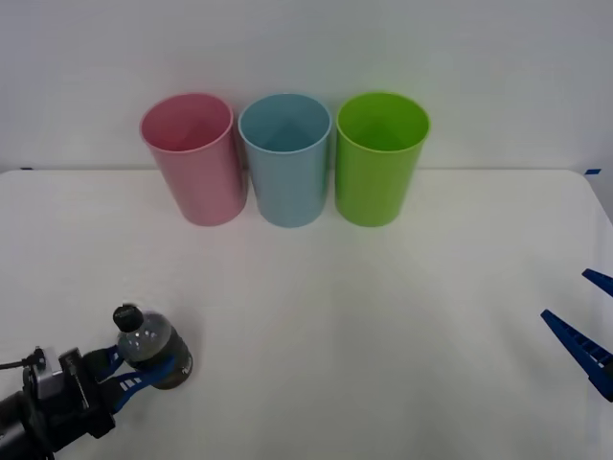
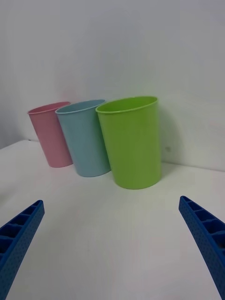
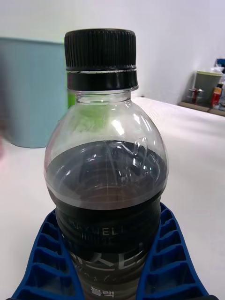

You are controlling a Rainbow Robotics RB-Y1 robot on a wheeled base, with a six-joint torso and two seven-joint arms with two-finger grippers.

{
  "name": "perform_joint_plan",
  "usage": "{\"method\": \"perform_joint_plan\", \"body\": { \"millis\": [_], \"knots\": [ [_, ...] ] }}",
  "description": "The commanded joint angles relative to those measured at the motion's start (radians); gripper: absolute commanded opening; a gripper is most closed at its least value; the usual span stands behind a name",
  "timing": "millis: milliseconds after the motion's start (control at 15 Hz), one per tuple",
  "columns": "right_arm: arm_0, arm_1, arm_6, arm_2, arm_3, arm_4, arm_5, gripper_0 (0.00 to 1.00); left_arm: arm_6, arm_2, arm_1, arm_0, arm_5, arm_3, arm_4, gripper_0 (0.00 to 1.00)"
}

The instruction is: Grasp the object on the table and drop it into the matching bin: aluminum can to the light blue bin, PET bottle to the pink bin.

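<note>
left gripper (image 1: 144, 369) clamped around pet bottle (image 1: 151, 350), upright at table's (image 1: 383, 316) near left. right gripper (image 1: 586, 321) idle at right edge, fingers spread. pink bin (image 1: 192, 158) far back.

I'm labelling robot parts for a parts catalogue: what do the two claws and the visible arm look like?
Both claws have blue fingers. The right claw has long tapering fingers, dotted on their inner faces and ribbed with open cells along the outer side. The left claw has the same blue ribbed, lattice-like fingers, with open gaps, mounted on a black wrist block with a thin black cable trailing off it.
</note>
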Motion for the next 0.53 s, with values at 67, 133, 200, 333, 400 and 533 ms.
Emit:
{"method": "perform_joint_plan", "body": {
  "millis": [67, 133, 200, 333, 400, 533],
  "knots": [
    [0.000, 0.000, 0.000, 0.000, 0.000, 0.000, 0.000, 1.00, 0.024, 0.061, 0.015, 0.025, 0.000, -0.005, 0.071, 0.00],
    [0.000, 0.000, 0.000, 0.000, 0.000, 0.000, 0.000, 1.00, 0.031, 0.075, 0.015, 0.031, 0.000, -0.005, 0.091, 0.00],
    [0.000, 0.000, 0.000, 0.000, 0.000, 0.000, 0.000, 1.00, 0.044, 0.096, 0.015, 0.037, 0.000, -0.011, 0.119, 0.00],
    [0.000, 0.000, 0.000, 0.000, 0.000, 0.000, 0.000, 1.00, 0.126, 0.125, 0.015, 0.040, 0.014, -0.064, 0.139, 0.00],
    [0.000, 0.000, 0.000, 0.000, 0.000, 0.000, 0.000, 1.00, 0.179, 0.133, 0.015, 0.037, 0.043, -0.108, 0.137, 0.00],
    [0.000, 0.000, 0.000, 0.000, 0.000, 0.000, 0.000, 1.00, 0.261, 0.133, 0.015, 0.026, 0.107, -0.191, 0.139, 0.00]
  ]
}}
